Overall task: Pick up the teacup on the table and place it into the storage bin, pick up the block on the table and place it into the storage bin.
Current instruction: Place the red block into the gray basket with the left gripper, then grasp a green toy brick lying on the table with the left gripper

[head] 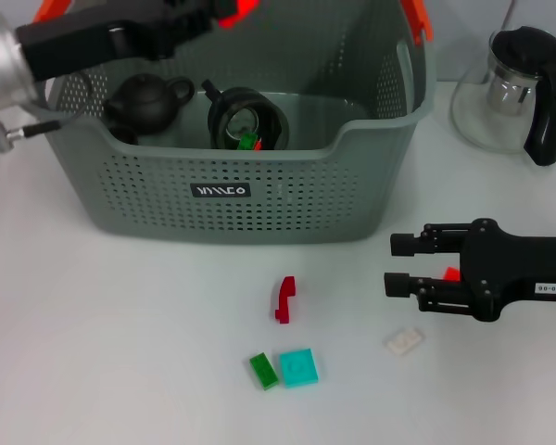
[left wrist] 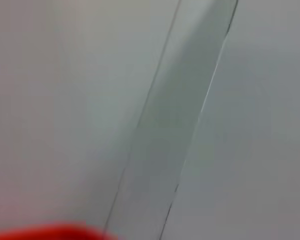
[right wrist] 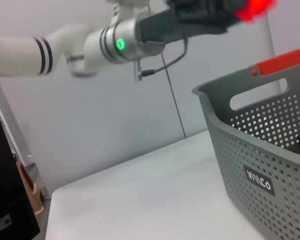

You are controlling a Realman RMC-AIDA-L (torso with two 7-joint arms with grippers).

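Observation:
The grey-green storage bin (head: 287, 199) (right wrist: 250, 145) stands at the back of the table. Inside it a dark teacup (head: 247, 119) lies beside a dark teapot (head: 148, 102), with green and red bits in the cup. On the table in front lie a red block (head: 284, 298), a green block (head: 263, 370), a teal block (head: 298, 367) and a white block (head: 403, 341). My left gripper (head: 213, 14) (right wrist: 230, 10) hovers over the bin's back left, with something red at its tip. My right gripper (head: 394, 265) hangs open low over the table, right of the red block.
A glass kettle with a black handle (head: 514, 88) stands at the back right, beside the bin. A small red piece (head: 451, 273) shows between the right fingers near the palm. The bin's orange-red handle (right wrist: 285, 60) rises at its rim.

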